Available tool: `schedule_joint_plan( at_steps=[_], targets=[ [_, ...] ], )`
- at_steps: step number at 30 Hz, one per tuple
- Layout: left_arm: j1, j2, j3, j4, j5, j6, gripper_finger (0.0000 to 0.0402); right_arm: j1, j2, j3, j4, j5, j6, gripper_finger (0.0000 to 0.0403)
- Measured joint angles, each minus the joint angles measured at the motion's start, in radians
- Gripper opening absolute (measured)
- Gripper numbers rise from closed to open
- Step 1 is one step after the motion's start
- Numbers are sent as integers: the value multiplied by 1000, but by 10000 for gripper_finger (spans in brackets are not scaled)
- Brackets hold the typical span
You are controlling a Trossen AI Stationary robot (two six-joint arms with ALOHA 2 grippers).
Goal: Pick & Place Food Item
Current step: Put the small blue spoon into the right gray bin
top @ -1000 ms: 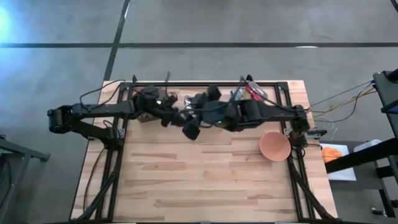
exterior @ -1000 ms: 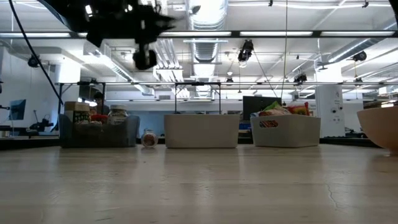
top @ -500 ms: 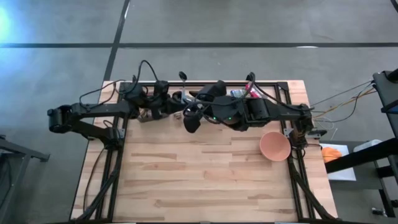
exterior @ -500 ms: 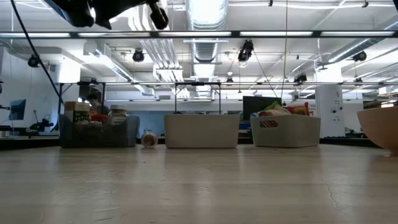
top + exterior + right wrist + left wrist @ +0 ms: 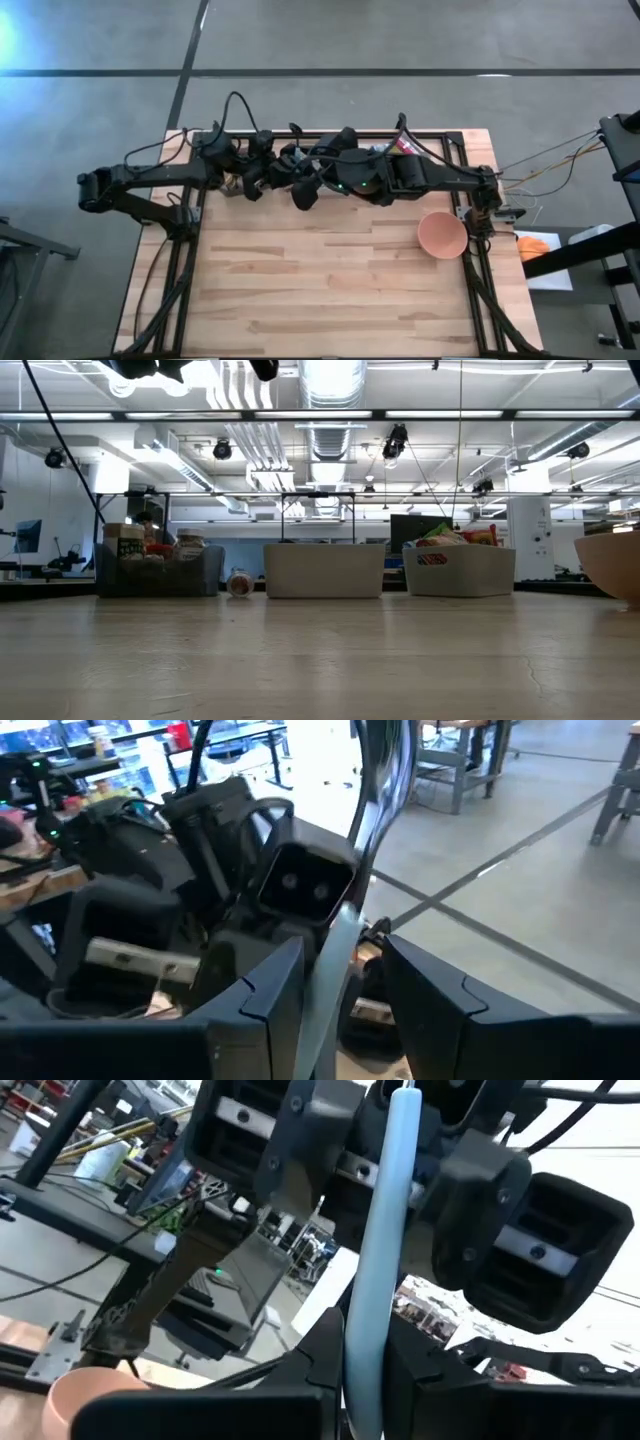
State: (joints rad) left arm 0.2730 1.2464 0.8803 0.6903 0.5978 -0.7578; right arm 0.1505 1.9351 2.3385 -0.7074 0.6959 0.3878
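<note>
High over the far middle of the table my two grippers meet. My left gripper (image 5: 365, 1352) (image 5: 275, 172) is shut on a long, pale blue stick-shaped utensil handle (image 5: 385, 1230). The stick runs up from it between the dark fingers of my right gripper (image 5: 340, 970) (image 5: 312, 172). Those fingers stand on either side of the stick (image 5: 335, 960), and a gap shows on one side. The high view hides part of the stick under the arms. A pink bowl (image 5: 441, 234) rests on the table near its right edge. My left gripper pinches one end of the stick (image 5: 360, 1380) between its two fingers. The fingers slant upward and the stick runs on from them lengthwise toward my right gripper, lifted clear of the table. My right gripper: I cannot tell whether either finger touches the stick.
Along the far edge stand a grey bin (image 5: 160, 570), a white bin (image 5: 323, 570) and a white bin of coloured packets (image 5: 460, 570), with a small jar (image 5: 239, 582) between the first two. The near half of the wooden table (image 5: 330, 300) is bare.
My left gripper has risen and drawn toward the table's far edge, tipping its fingers upward and rolling. In the low view both grippers have climbed almost out of the top of the picture. My right gripper has shifted slightly toward the far edge.
</note>
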Motion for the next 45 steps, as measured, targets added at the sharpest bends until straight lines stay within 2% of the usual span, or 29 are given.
schedule_joint_plan(
  at_steps=[9, 11, 16, 23, 25, 31, 35, 40, 45],
  targets=[
    [0, 1, 0, 8, -2, -1, 26, 1, 0, -20, 5, -1, 2, 128],
    [0, 1, 0, 8, -3, -1, 26, 1, 0, -26, 4, -4, 2, 110],
    [1, 1, -1, 16, 0, 20, 26, -12, -3, -51, 43, -65, 12, 31],
    [1, 0, -1, 12, 0, 8, 31, -20, -5, -58, 47, -93, -14, 28],
    [1, 0, -1, 4, -5, -30, 58, -20, -4, -58, 42, -98, -44, 28],
    [1, 2, -3, -6, -8, -100, 179, -21, -2, -55, 38, -109, -111, 27],
    [1, 2, -3, -3, 7, -164, 244, -30, -2, -37, 31, -136, -125, 27],
    [13, -4, -1, 21, 81, -280, 292, -46, -4, -22, 14, -139, -158, 27],
    [29, -46, -2, 14, 167, -319, 310, -63, -30, -21, -11, -139, -167, 27]
  ],
)
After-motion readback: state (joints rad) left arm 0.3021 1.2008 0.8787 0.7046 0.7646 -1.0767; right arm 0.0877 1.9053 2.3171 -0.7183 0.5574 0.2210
